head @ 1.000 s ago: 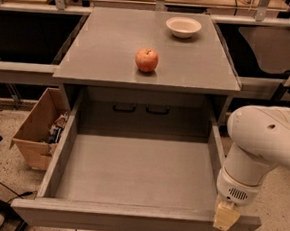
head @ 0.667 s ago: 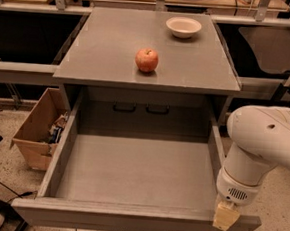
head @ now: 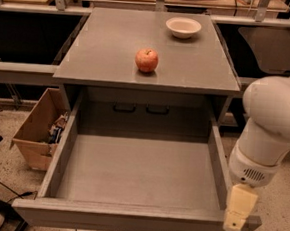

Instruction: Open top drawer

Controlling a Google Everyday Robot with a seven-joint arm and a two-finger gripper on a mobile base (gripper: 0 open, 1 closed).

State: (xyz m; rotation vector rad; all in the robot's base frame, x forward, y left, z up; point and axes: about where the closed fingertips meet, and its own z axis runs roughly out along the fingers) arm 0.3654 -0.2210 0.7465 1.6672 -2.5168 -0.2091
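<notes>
Top drawer [head: 127, 219] open; gripper [head: 238, 215] at front-right corner; apple [head: 146, 60] on cabinet top [head: 102, 49].

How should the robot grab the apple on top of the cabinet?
Probably around its round middle, coming straight down from above: the apple stands alone on the flat cabinet top, with the bowl well behind it, so its sides are free. The gripper is down by the front right corner of the open top drawer.

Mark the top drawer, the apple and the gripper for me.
top drawer [head: 140, 170], camera view, bare inner floor.
apple [head: 146, 60], camera view, middle of its red skin.
gripper [head: 237, 217], camera view, cream tip at the drawer front's right end.
</notes>
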